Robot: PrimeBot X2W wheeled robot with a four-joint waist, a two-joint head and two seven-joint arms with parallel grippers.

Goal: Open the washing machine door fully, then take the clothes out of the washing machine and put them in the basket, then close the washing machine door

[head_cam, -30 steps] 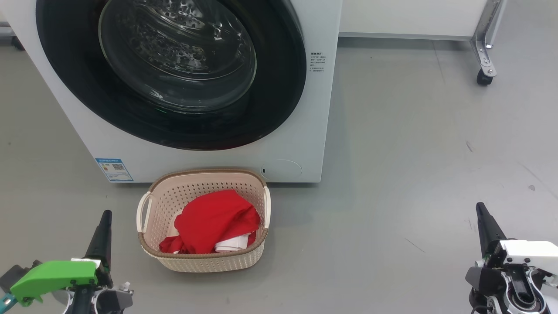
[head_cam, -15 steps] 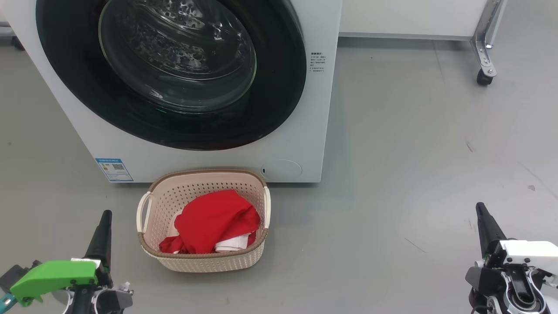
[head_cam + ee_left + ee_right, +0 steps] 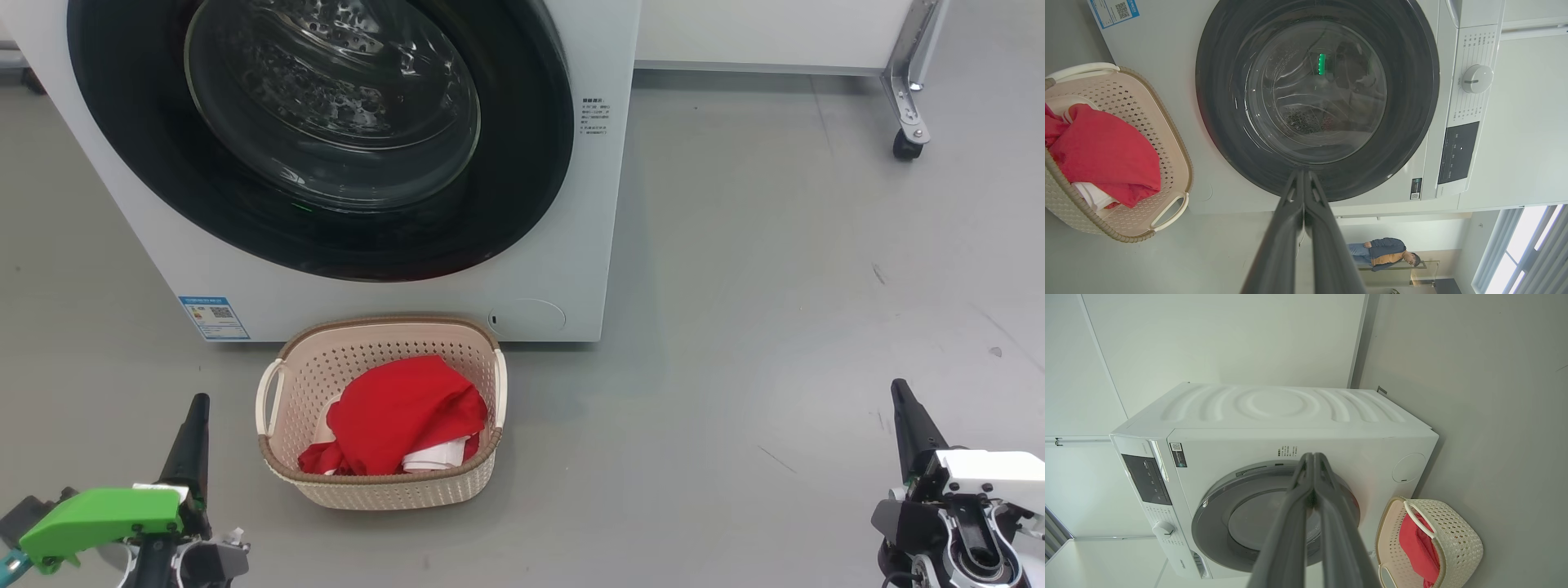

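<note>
Clothes (image 3: 400, 412), soft light red cloth likely best pinched at a raised fold, lie in the basket (image 3: 384, 490) before the washer (image 3: 571, 204), while the left gripper (image 3: 197, 404) and right gripper (image 3: 900, 390) hang empty, fingers together.

Door (image 3: 326, 212) shut, red clothes (image 3: 400, 416) in basket (image 3: 384, 490)

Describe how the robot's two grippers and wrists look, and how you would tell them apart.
Both have two long, dark, tapering fingers. The left gripper carries a bright green wrist cover; the right gripper has a white wrist housing over black joint parts.
</note>
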